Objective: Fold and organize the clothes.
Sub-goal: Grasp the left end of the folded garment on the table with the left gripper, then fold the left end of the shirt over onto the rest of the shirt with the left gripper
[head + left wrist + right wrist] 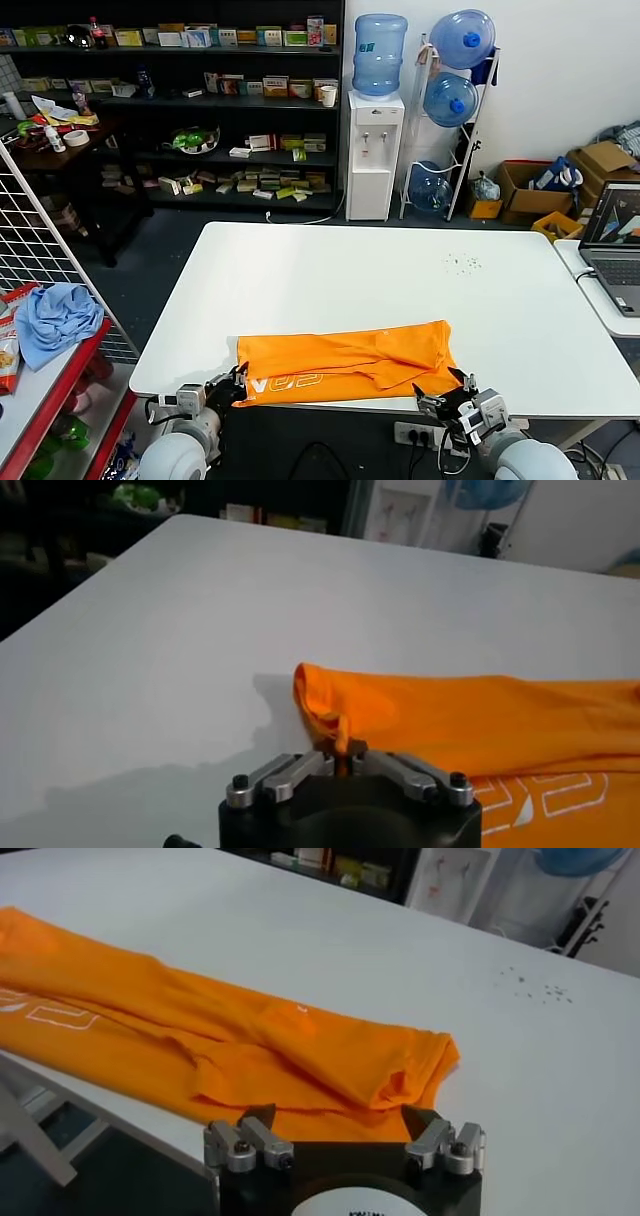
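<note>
The bright orange T-shirt (345, 360) lies folded into a long band along the near edge of the white table (380, 275). Its white lettering (285, 383) shows near its left end. My left gripper (233, 384) is at the shirt's left end, shut on a pinch of the fabric at its corner (343, 748). The shirt (470, 715) stretches away from it. My right gripper (443, 393) is at the shirt's right end near the table edge. It is open (338, 1120), its fingers (262, 1118) straddling the hem of the shirt (250, 1043) without closing on it.
A laptop (612, 245) sits on a side table at the right. A wire rack with a light blue cloth (55, 315) stands at the left. Small dark specks (462, 263) mark the table's far right. Shelves and a water dispenser (373, 150) stand behind.
</note>
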Robot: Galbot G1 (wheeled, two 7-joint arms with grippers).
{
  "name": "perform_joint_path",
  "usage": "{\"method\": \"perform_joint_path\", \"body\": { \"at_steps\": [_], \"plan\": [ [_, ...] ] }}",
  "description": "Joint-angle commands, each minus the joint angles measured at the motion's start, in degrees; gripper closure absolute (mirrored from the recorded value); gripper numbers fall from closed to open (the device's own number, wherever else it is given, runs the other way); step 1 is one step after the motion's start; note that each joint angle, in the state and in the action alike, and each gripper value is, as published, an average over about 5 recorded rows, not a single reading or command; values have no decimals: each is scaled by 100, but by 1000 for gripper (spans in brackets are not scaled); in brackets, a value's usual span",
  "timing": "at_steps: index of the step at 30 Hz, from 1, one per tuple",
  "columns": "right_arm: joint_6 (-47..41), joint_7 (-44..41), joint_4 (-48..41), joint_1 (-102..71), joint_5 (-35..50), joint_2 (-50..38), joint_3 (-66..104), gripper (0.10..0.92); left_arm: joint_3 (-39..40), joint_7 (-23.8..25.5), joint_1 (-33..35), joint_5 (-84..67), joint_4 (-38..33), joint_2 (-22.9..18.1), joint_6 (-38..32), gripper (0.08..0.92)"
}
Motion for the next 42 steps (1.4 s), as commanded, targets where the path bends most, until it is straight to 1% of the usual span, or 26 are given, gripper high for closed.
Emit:
{"method": "perform_joint_path", "body": {
  "at_steps": [1, 4, 8, 16, 20, 23, 25, 28, 30, 33, 37, 42],
  "plan": [
    [8, 5, 8, -7, 5, 3, 11, 203, -27, -18, -147, -65, 108, 29, 41, 875],
    [12, 10, 12, -1, 12, 3, 14, 203, -138, -38, -293, -88, 212, 77, 33, 875],
    [24, 20, 23, 21, 23, -4, 15, 203, -404, -46, -548, -144, 516, 244, 33, 875],
    [234, 116, -13, 90, -46, 22, 27, 203, -1106, 1, -925, -176, 1244, 921, -104, 875],
    [532, 287, -112, 182, -133, 98, 17, 203, -1286, -38, -962, -169, 1162, 1153, -186, 875],
    [931, 416, -259, 251, -337, 181, 1, 203, -1303, -91, -836, -140, 723, 1184, -206, 875],
    [1217, 480, -374, 279, -504, 241, 4, 203, -1243, -137, -696, -117, 248, 1100, -211, 875],
    [1613, 578, -519, 292, -700, 339, 33, 203, -1020, -205, -515, -61, -442, 852, -189, 875],
    [1784, 635, -580, 281, -792, 401, 66, 203, -757, -247, -464, -3, -773, 639, -159, 875],
    [1922, 687, -624, 232, -874, 479, 143, 203, -267, -315, -492, 90, -1074, 318, -106, 875],
    [1989, 705, -635, 134, -913, 555, 271, 203, 367, -386, -590, 188, -1155, -40, -58, 875],
    [2023, 712, -647, 49, -929, 635, 421, 203, 1093, -389, -731, 424, -831, -479, -135, 875]
  ]
}}
